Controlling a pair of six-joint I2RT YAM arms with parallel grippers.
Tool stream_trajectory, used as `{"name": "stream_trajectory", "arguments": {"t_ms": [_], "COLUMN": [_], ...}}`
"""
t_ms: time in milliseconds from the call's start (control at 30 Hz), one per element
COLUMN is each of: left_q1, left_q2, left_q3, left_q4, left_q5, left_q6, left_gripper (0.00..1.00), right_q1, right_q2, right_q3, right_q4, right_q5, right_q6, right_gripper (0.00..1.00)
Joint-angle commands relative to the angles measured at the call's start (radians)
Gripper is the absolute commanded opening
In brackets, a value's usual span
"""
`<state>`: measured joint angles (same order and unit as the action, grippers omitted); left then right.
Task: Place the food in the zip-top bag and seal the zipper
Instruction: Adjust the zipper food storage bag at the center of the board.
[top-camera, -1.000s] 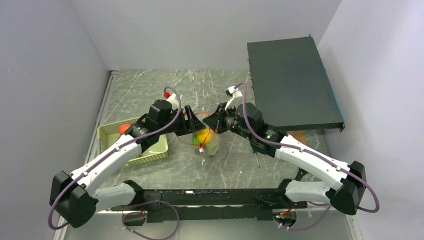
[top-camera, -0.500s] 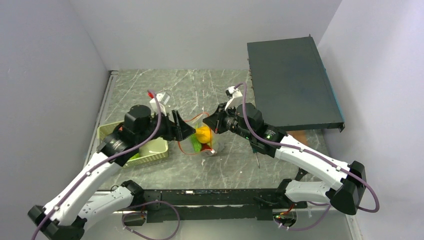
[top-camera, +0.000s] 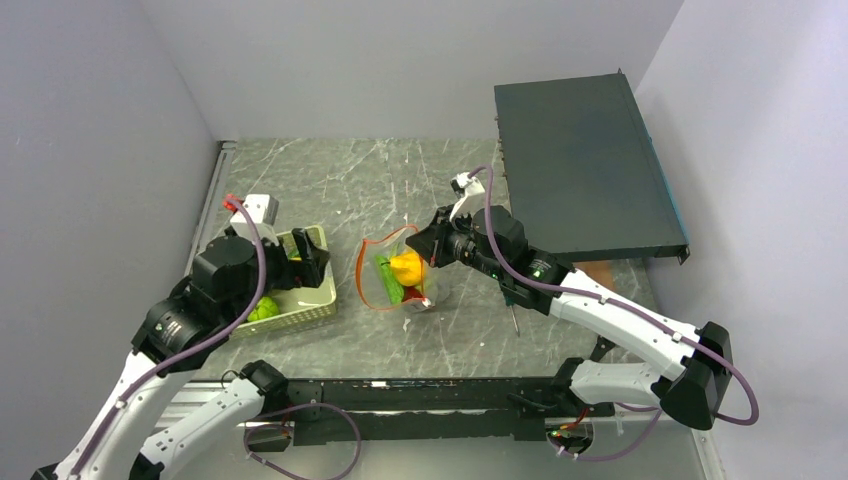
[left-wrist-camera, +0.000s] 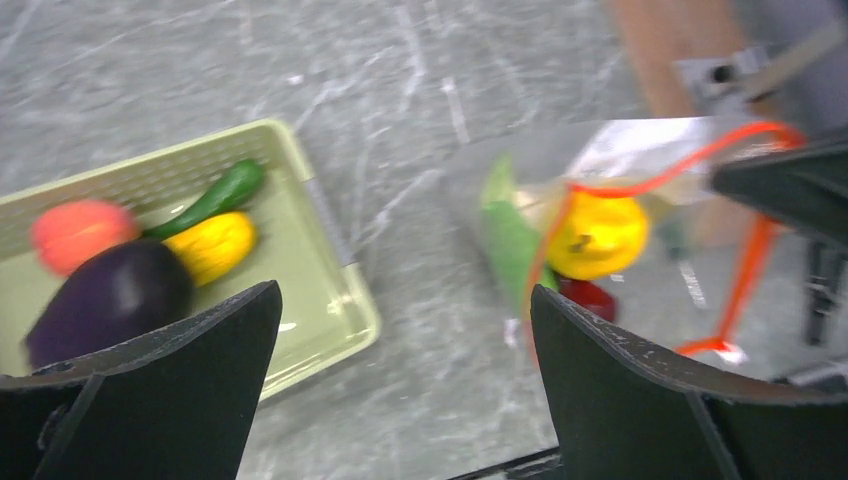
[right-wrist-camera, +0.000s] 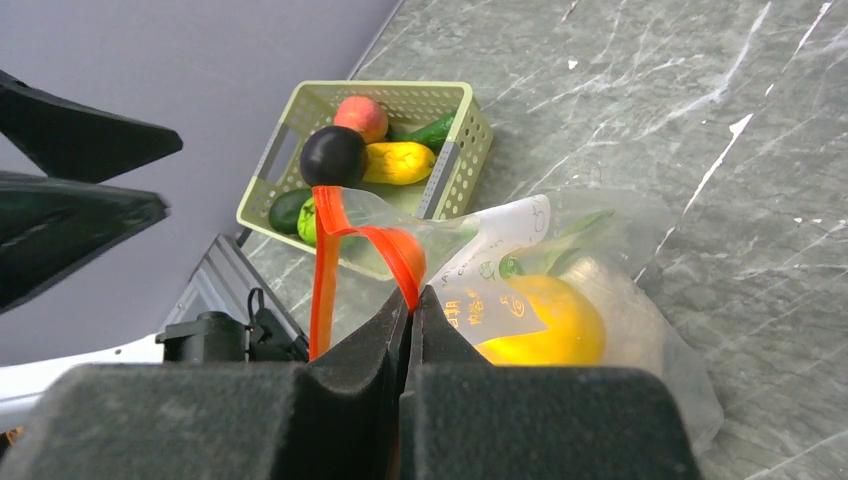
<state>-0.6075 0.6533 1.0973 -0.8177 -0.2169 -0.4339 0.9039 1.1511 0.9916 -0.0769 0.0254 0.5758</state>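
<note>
the right gripper (right-wrist-camera: 408, 300) pinches the zipper (right-wrist-camera: 325, 265) of the zip-top bag (right-wrist-camera: 610, 250), which lies on the table (right-wrist-camera: 760, 150) holding yellow food (right-wrist-camera: 545, 320) and a green piece, perhaps a cucumber. the left gripper (left-wrist-camera: 405, 298) hangs wide apart and empty near the basket (left-wrist-camera: 312, 192).

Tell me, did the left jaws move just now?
Yes. The left jaws swung left, away from the zip-top bag, to above the green basket.

A clear crinkly plastic zip-top bag (right-wrist-camera: 640, 330) sags with its mouth open, the red-orange zipper strip (right-wrist-camera: 324, 280) unsealed. Inside are a yellow toy fruit (right-wrist-camera: 545, 320) and a green toy vegetable (left-wrist-camera: 505, 235) — other toy foods (right-wrist-camera: 333, 155) sit in a light green slatted basket (right-wrist-camera: 452, 172).
</note>
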Motion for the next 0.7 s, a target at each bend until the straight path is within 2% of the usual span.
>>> {"name": "stream_trajectory", "arguments": {"t_ms": [0,167,267,400,467,600,667], "left_q1": [0.052,0.265,0.351,0.525,0.612,0.737,0.763], "left_q2": [0.025,0.103,0.134,0.184,0.226,0.302,0.316], "left_q3": [-0.053,-0.116,-0.161,-0.186,-0.183,-0.149,-0.134], "left_q4": [-0.074,-0.073,-0.051,-0.008,-0.002,-0.021,-0.023], "left_q5": [-0.206,-0.059,0.031,0.317,0.414,0.503,0.498], "left_q6": [0.052,0.044,0.004,-0.025,-0.025,-0.009,0.016], "left_gripper": [1.00,1.00,1.00,1.00,1.00,1.00,0.99], "right_q1": [0.002,0.002,0.002,0.001,0.001,0.002,0.001], "right_q2": [-0.024,-0.024,-0.036,-0.041,-0.045,-0.069,-0.086], "right_q3": [0.013,0.029,0.020,0.033,0.042,0.063,0.067], "right_q4": [0.050,0.026,0.031,0.009,-0.005,-0.044,-0.058], "right_q5": [0.022,0.025,0.028,0.044,0.060,0.098,0.126], "right_q6": [-0.003,-0.008,-0.008,-0.018,-0.032,-0.061,-0.077], "right_gripper": [0.00,0.00,0.00,0.00,0.00,0.00,0.00]}}
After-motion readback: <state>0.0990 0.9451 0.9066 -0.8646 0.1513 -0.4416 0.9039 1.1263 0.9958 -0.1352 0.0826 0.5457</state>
